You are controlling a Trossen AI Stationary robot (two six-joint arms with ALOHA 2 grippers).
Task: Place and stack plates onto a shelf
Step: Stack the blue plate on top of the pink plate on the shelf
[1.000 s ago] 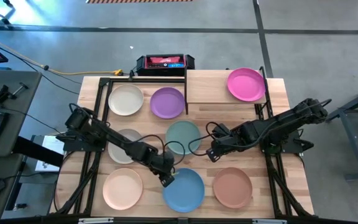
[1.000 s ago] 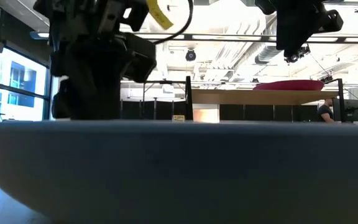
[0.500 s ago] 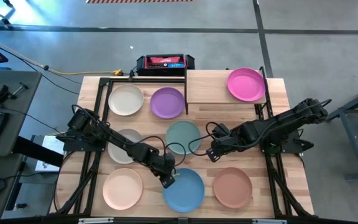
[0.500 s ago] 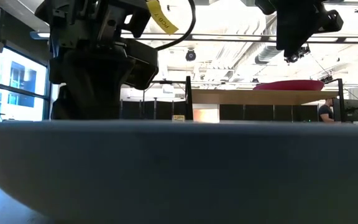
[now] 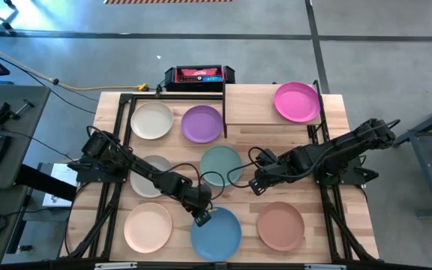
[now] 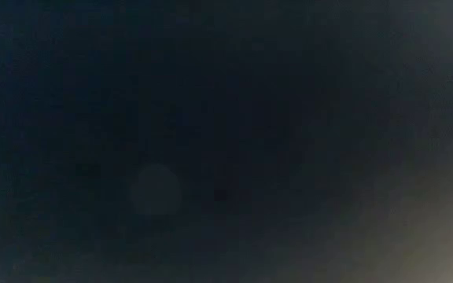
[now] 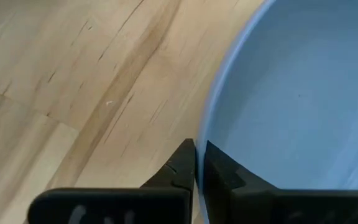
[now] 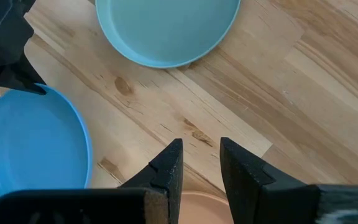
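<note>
The left gripper (image 7: 196,163) had its fingers pinched on the blue plate's (image 5: 216,232) rim at the plate's 11 o'clock, near the table's (image 5: 336,142) front edge. The right gripper (image 8: 196,163), narrowly parted and empty, hovered over bare wood between the teal plate (image 8: 166,28) and terracotta plate (image 5: 280,225). The magenta plate (image 5: 298,101) sat on the shelf (image 5: 250,105). No writing was legible.

We count eight plates: seven sit on the tabletop (image 5: 328,120), and one magenta plate (image 5: 297,101) is up on the single shelf (image 5: 250,105) at 1 o'clock. Two arms.
</note>
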